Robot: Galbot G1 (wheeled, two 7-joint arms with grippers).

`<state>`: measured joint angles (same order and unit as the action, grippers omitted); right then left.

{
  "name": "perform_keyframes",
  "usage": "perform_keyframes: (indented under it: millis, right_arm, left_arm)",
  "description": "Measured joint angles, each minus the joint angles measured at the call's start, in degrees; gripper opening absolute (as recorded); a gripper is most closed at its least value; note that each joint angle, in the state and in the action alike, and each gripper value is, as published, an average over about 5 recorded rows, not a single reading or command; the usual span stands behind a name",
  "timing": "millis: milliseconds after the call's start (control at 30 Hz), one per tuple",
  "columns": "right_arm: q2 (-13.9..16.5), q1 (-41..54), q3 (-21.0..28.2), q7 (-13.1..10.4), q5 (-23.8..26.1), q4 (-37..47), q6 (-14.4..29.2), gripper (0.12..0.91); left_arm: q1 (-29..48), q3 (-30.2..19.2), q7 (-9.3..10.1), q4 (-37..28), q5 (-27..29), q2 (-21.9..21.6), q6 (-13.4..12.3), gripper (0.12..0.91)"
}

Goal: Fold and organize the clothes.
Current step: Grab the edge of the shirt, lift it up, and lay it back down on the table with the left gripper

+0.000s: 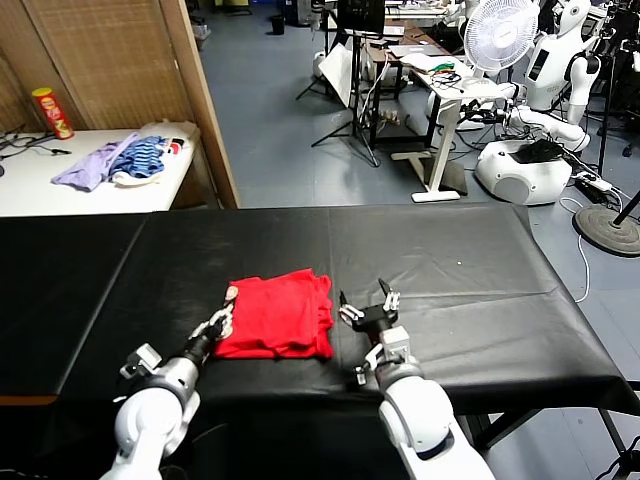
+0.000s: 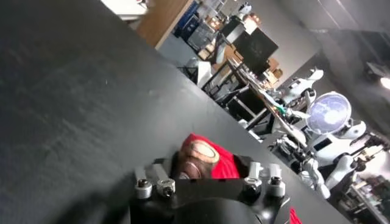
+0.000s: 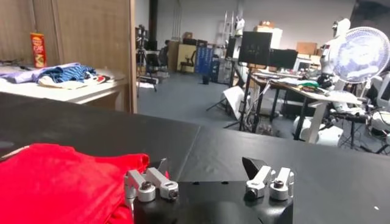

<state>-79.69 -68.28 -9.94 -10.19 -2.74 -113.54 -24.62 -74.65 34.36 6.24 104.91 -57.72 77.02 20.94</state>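
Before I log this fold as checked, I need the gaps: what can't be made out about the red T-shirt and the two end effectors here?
- Left end effector: at the red T-shirt's left edge; its fingers are still open and only now closing, so it is not gripping the shirt yet.
- T-shirt's print: only a brown-and-white patch shows; folds hide the rest.
- T-shirt's near edge: cut off in the right wrist view.
- Right end effector: open beside the shirt; contact unclear.
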Motion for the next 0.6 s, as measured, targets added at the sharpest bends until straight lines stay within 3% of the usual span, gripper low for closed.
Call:
perform_keyframes:
  millis: [167,333,433,600]
  right_arm:
    - [0.09,-0.37,-0.56,0.08,-0.04,-0.34,-0.02,0.798]
    - [-0.43,-1.01,-1.32,-0.29,0.94,-0.57,-0.06,0.798]
    - [-0.87,-1.55,-2.03,-0.87,2.77,-0.59,-0.19,0.798]
    - [-1.08,-2.37,-3.06,-1.65,5.06,-0.72,-0.97,0.798]
  left_arm:
    - [-0.17,-0.03,-0.08,-0.02,0.04,0.09,0.10,0.178]
    - [-0.22,-0.27,-0.24,0.78,3.79,0.22,0.08,0.136]
    - [-0.44,-0.46,-1.69,1.52,12.40,-0.11,-1.03,0.136]
    - [-0.74,0.45,-4.00,2.69,34.71,-2.41,-2.63,0.136]
